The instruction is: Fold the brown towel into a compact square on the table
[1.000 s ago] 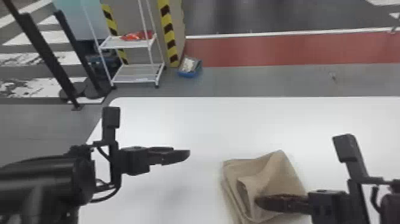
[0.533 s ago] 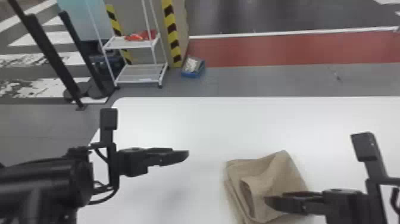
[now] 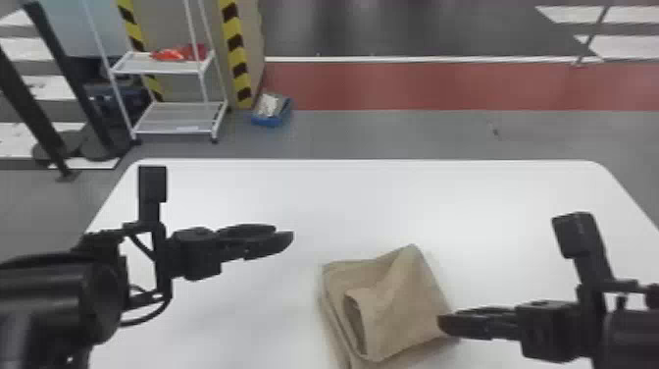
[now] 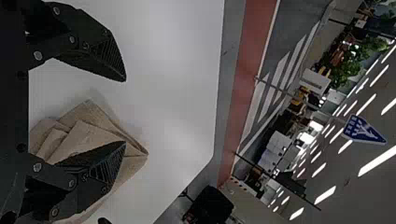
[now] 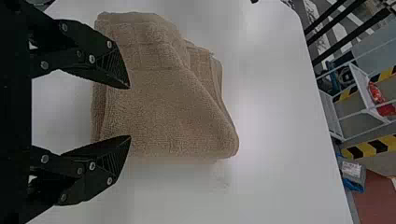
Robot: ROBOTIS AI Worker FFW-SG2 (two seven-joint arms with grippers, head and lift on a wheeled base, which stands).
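Observation:
The brown towel (image 3: 392, 304) lies on the white table as a folded, uneven bundle with a raised flap on top. At its right edge in the head view is my right gripper (image 3: 443, 325); in the right wrist view this right gripper (image 5: 130, 112) stands open, fingers apart over the towel (image 5: 173, 107), nothing between them but a view of cloth. My left gripper (image 3: 289, 239) is over the table, to the left of the towel. Seen from its wrist, the left gripper (image 4: 125, 111) is open and empty, with the towel (image 4: 88, 126) beyond its fingers.
The white table (image 3: 372, 196) extends behind and to both sides of the towel. On the floor past its far edge stand a white shelf rack (image 3: 171, 125) and a blue box (image 3: 272, 110), with black posts (image 3: 73, 93) at the far left.
My right gripper has drawn back to the right, from over the towel to its right edge. The towel's shape is much the same, and the left arm has barely moved.

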